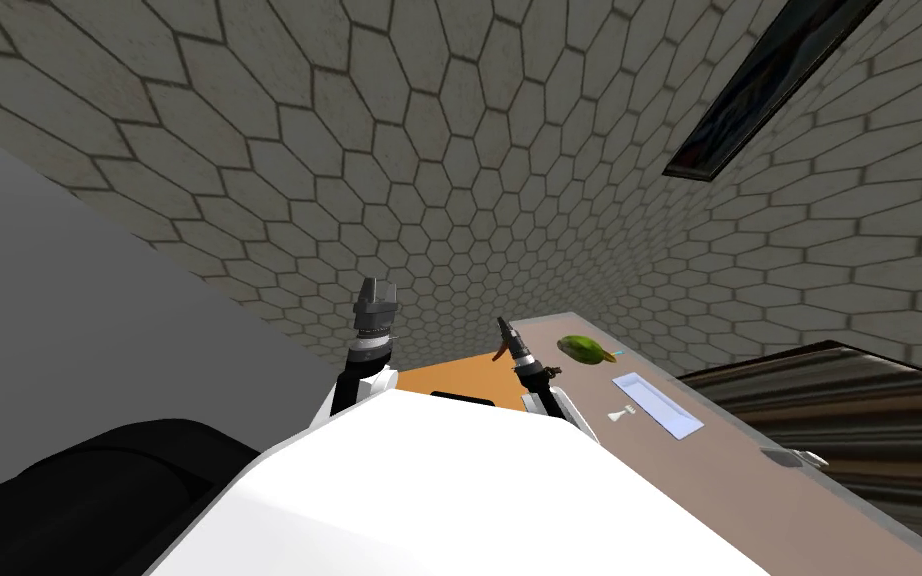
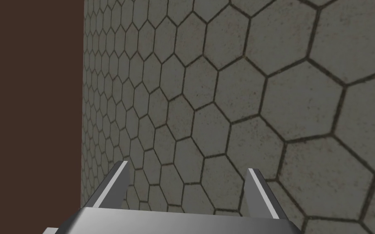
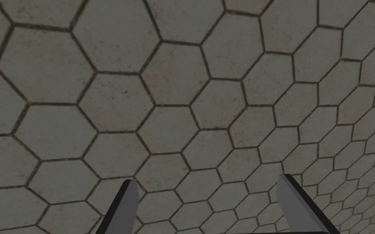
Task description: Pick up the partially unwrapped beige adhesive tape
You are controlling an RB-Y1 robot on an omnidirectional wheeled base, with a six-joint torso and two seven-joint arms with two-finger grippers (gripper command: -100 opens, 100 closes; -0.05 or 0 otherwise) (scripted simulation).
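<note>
Both jaws wide (nothing held), left arm (image 1: 374,330) and right arm (image 1: 521,362) raised near table (image 1: 749,500)

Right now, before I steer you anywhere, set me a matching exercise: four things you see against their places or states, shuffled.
1 green oval object
2 pale blue flat rectangle
3 left gripper
4 dark-framed picture

a open
b on the hexagon-tiled wall
c far end of the brown table
d on the table beside a small white piece

Pairs: 1c, 2d, 3a, 4b
</note>
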